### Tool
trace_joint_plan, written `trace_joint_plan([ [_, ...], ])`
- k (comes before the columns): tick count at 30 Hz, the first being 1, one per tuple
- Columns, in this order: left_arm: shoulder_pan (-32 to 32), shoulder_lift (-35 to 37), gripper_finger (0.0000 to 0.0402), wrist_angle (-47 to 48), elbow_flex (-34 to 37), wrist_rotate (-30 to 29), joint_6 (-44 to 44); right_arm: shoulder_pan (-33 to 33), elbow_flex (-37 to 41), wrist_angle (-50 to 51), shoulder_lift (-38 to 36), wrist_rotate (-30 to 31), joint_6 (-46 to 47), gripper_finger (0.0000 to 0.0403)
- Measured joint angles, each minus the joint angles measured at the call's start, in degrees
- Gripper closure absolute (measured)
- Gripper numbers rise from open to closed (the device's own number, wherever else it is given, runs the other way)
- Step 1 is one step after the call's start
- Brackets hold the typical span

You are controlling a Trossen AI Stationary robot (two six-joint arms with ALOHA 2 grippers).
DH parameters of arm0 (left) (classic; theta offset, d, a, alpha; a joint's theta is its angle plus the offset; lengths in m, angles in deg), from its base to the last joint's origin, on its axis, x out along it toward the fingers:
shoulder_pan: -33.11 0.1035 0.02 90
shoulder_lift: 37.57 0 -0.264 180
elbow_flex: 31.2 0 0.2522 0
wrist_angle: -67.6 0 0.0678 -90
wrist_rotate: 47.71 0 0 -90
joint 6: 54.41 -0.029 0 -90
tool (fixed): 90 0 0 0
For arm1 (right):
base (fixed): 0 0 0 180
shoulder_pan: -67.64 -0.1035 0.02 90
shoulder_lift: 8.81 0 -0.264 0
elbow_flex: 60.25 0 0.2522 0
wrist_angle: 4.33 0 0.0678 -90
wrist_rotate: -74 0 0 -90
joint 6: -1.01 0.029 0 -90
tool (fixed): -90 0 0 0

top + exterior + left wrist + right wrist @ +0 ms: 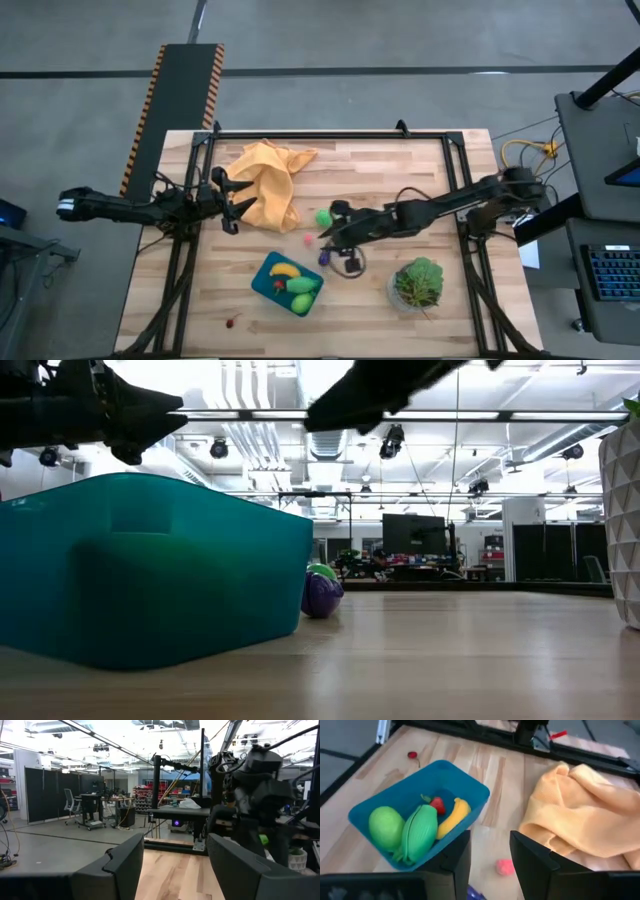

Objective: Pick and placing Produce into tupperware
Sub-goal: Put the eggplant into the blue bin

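Bright workshop, grey floor [400, 40]

purple eggplant [476, 893] cut off by frame edge just below right gripper [490, 865]; in the low view, tupperware [150, 575] hides its contents.

banana [453, 817] in tupperware [262, 283] | cloth [268, 182] behind | plant [418, 282] right
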Motion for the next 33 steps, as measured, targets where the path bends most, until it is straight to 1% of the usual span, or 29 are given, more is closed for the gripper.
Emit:
trace_joint_plan([
  [5, 0.0, -0.4, 0.0196, -0.2, 0.0, 0.0, 0.0, 0.0, 7.3, -1.9, -6.3, 0.0, -0.8, 0.0273],
  [7, 0.0, -0.6, 0.0196, -0.2, 0.0, 0.0, 0.0, 0.0, 8.5, -1.7, -7.3, 0.0, -2.3, 0.0267],
  [9, 0.0, -0.6, 0.0196, -0.2, 0.0, 0.0, 0.0, -0.1, 8.7, -1.7, -7.9, -0.5, -2.7, 0.0251],
  [12, 0.0, -0.7, 0.0196, -0.2, 0.0, 0.0, 0.0, -0.3, 6.8, 2.2, -7.9, -1.6, -2.6, 0.0206],
  [17, 0.0, -0.8, 0.0196, -0.2, 0.0, 0.0, 0.0, -0.4, -0.4, 12.6, -4.2, -1.3, -2.1, 0.0108],
  [19, 0.0, -0.8, 0.0196, -0.2, 0.0, 0.0, 0.0, -0.6, -3.6, 17.4, -1.5, -1.3, -4.5, 0.0077],
  [21, 0.0, -0.8, 0.0196, -0.2, 0.0, 0.0, 0.0, -0.7, -7.0, 21.5, 1.3, -1.3, -8.0, 0.0057],
  [23, 0.0, -0.7, 0.0196, -0.2, 0.0, 0.0, 0.0, -0.7, -9.9, 24.3, 4.1, -1.3, -9.0, 0.0048],
  [25, 0.0, -0.7, 0.0196, -0.2, 0.0, 0.0, 0.0, -0.7, -12.6, 26.2, 6.6, -1.3, -9.0, 0.0048],
  [28, 0.0, -0.7, 0.0196, -0.2, 0.0, 0.0, 0.0, -0.7, -15.7, 29.3, 9.9, -1.5, -10.1, 0.0059],
  [31, 0.0, -0.7, 0.0196, -0.2, 0.0, 0.0, 0.0, -0.7, -17.3, 30.0, 13.0, -1.6, -10.6, 0.0071],
  [33, 0.0, -0.7, 0.0196, -0.2, 0.0, 0.0, 0.0, -0.7, -17.7, 30.3, 14.5, -3.5, -11.6, 0.0075],
])
